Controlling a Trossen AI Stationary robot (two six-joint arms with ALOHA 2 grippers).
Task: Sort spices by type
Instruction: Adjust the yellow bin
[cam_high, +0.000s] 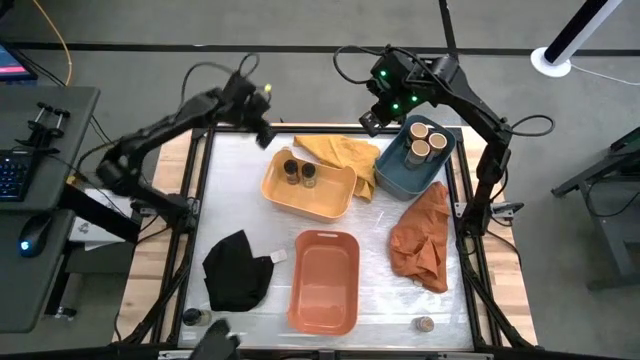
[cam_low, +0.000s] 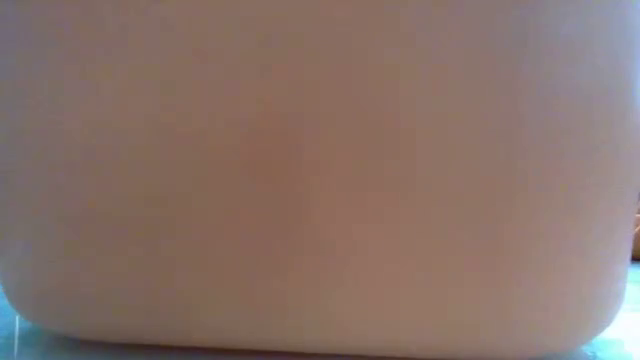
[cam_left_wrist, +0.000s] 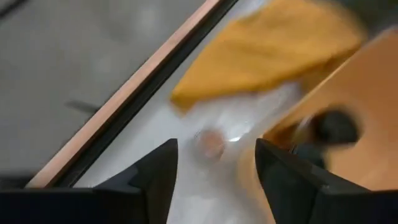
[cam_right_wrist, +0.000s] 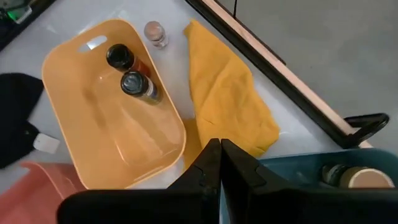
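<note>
Two slim dark-lidded spice jars (cam_right_wrist: 132, 82) stand in the yellow tub (cam_high: 308, 185). Three wider tan-topped jars (cam_high: 425, 140) stand in the blue tub (cam_high: 412, 160). A small pale-topped jar (cam_right_wrist: 155, 32) stands on the table beyond the yellow tub's far end. My left gripper (cam_left_wrist: 214, 180) is open near the table's far left corner, and that jar (cam_left_wrist: 210, 142) shows blurred ahead of its fingers, untouched. My right gripper (cam_right_wrist: 219, 167) is shut and empty, hovering by the blue tub's far left rim. Two more jars are at the near edge.
An orange tub (cam_high: 323, 280) sits at the near middle and fills the low view (cam_low: 320, 170). A yellow cloth (cam_high: 340, 152) lies between the yellow and blue tubs, an orange cloth (cam_high: 422, 238) on the right, a black cloth (cam_high: 237, 270) at near left.
</note>
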